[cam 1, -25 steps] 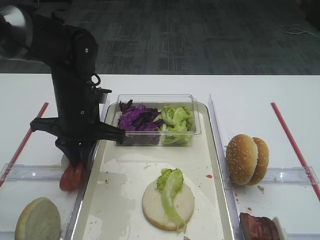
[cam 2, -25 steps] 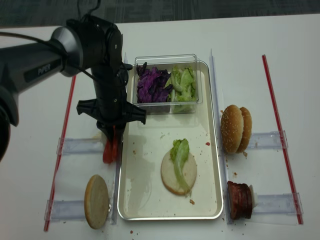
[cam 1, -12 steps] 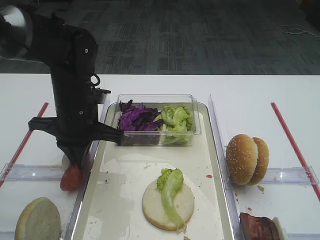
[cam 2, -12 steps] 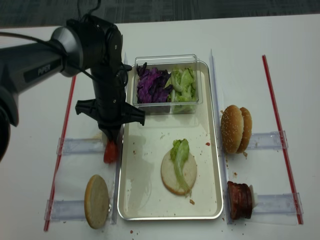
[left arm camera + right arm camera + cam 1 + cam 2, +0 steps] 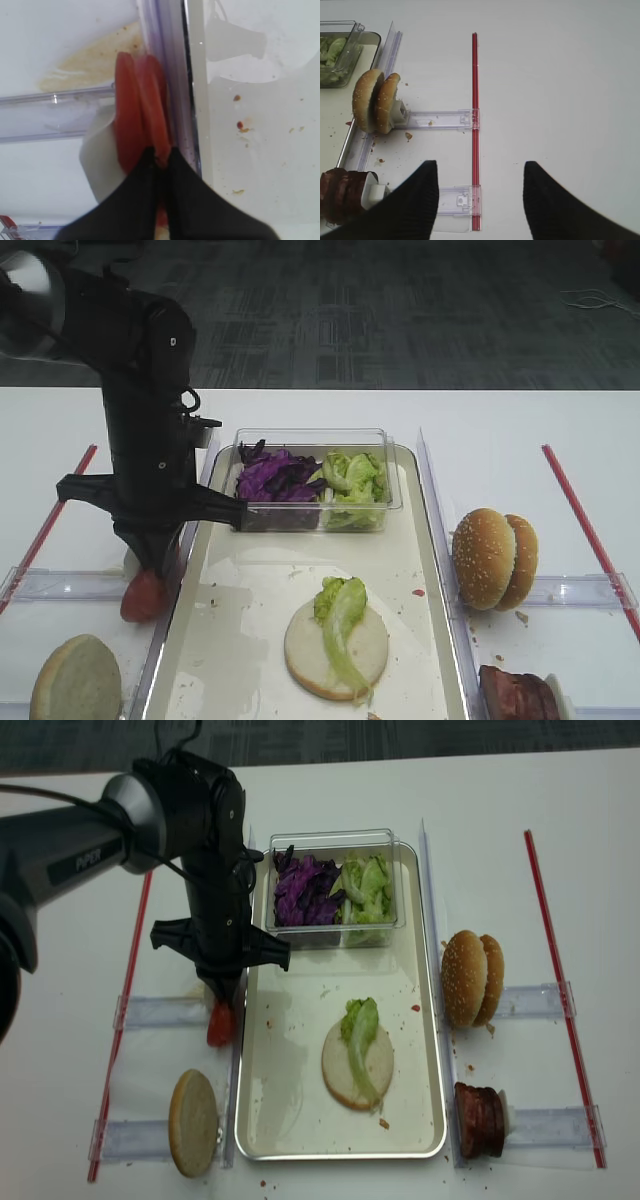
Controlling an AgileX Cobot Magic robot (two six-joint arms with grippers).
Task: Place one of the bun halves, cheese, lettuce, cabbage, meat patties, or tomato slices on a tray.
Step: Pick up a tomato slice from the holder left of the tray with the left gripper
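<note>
The tomato slices (image 5: 140,115) stand on edge in a small white holder (image 5: 100,165) just outside the left rim of the tray (image 5: 420,1020), and your left gripper (image 5: 159,159) has its two black fingers pressed together on the edge of one slice. In both overhead views you see the red slices (image 5: 143,595) poking out beneath the left gripper (image 5: 222,1005), touching the tray's outer wall.

Nearer you on the left, a pale bun half (image 5: 193,1122) stands apart on the white table (image 5: 80,1050).

On the tray floor you have a flat cream bun half (image 5: 357,1065) with a strip of lettuce (image 5: 360,1025) draped over it. At the tray's far end sits a clear plastic tub (image 5: 335,885), with purple cabbage (image 5: 305,890) in its left part and more lettuce (image 5: 368,888) in its right.

To the right of the tray, two sesame bun halves (image 5: 471,977) stand on edge side by side, and the meat patties (image 5: 480,1120) stand nearer you. Your right gripper (image 5: 480,200) hangs over the bare table beside a red strip (image 5: 475,100), its fingers (image 5: 417,200) spread wide and holding nothing.
</note>
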